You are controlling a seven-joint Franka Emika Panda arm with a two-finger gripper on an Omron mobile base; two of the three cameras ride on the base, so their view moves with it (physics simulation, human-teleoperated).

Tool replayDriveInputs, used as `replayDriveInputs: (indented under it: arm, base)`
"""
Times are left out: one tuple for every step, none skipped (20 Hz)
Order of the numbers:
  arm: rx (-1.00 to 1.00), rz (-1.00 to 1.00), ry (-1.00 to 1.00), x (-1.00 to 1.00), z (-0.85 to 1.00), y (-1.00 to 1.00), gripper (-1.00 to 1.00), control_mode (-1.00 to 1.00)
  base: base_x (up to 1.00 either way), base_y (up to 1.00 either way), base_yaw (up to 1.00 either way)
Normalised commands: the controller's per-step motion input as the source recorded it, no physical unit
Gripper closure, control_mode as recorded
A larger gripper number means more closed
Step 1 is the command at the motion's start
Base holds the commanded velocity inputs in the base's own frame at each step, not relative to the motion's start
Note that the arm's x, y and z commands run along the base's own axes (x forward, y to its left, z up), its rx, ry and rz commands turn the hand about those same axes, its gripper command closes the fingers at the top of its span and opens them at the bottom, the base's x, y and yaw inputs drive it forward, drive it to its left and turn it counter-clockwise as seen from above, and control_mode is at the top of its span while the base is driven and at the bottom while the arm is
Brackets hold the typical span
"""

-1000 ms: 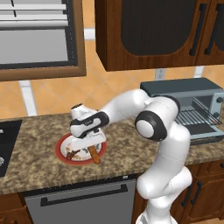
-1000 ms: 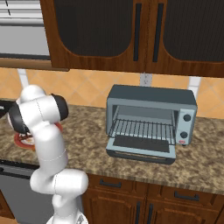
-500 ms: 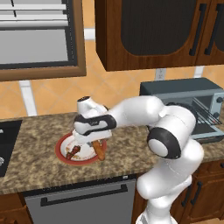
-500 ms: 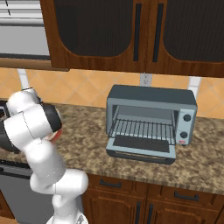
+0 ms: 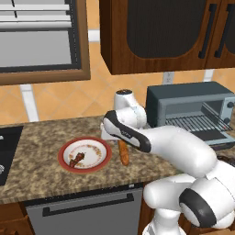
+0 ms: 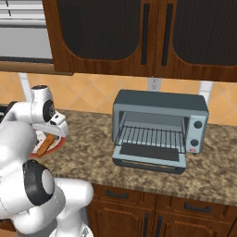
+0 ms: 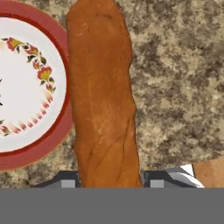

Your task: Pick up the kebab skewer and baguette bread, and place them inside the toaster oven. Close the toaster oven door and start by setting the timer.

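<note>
Arm swung right since earlier frame; gripper point(image 7: 109, 181) now grips the baguette point(image 7: 104, 94) just off the plate's point(image 5: 98, 160) right rim. Skewer point(image 5: 76, 159) still on plate. Oven point(image 6: 159, 127) open, empty; nothing loaded, door and timer pending.

You have speckled brown granite counter point(image 5: 41, 170) running wall to wall under dark wood cabinets. Red-rimmed plate point(image 5: 85, 154) sits on it left of centre; kebab skewer point(image 5: 76, 159) lies on plate. Baguette bread point(image 5: 123, 152) just beside plate's right rim, overlapping that rim in hand view; whether its far end rests on stone you cannot tell. Toaster oven point(image 6: 159, 128) stands well right, door point(image 6: 149, 157) dropped open over counter.
</note>
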Motion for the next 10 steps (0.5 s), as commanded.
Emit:
replayDriveInputs:
  arm:
    - [0.14,-0.43,-0.18,-0.22,0.58,-0.55,1.0,-1.0]
    - [0.14,-0.43,-0.17,-0.21,0.57,-0.58,1.0,-1.0]
    - [0.17,-0.44,-0.17,-0.19,0.54,-0.56,1.0,-1.0]
    - [0.19,-0.4,-0.2,-0.21,0.52,-0.58,1.0,-1.0]
    - [0.19,-0.37,-0.22,-0.25,0.53,-0.61,1.0,-1.0]
    - [0.19,-0.35,-0.2,-0.27,0.58,-0.71,1.0,-1.0]
    - [0.18,-0.37,-0.14,-0.21,0.64,-0.8,1.0,-1.0]
    - [0.21,-0.39,-0.06,-0.21,0.55,-0.81,1.0,-1.0]
    - [0.22,-0.4,0.0,-0.13,0.49,-0.76,1.0,-1.0]
    - [0.22,-0.4,0.0,-0.11,0.45,-0.79,1.0,-1.0]
  base:
    - [0.0,0.0,0.0]
    - [0.0,0.0,0.0]
    - [0.0,0.0,0.0]
    - [0.0,0.0,0.0]
    - [0.0,0.0,0.0]
    - [0.0,0.0,0.0]
    - [0.0,0.0,0.0]
    - [0.0,0.0,0.0]
    - [0.0,0.0,0.0]
    - [0.0,0.0,0.0]
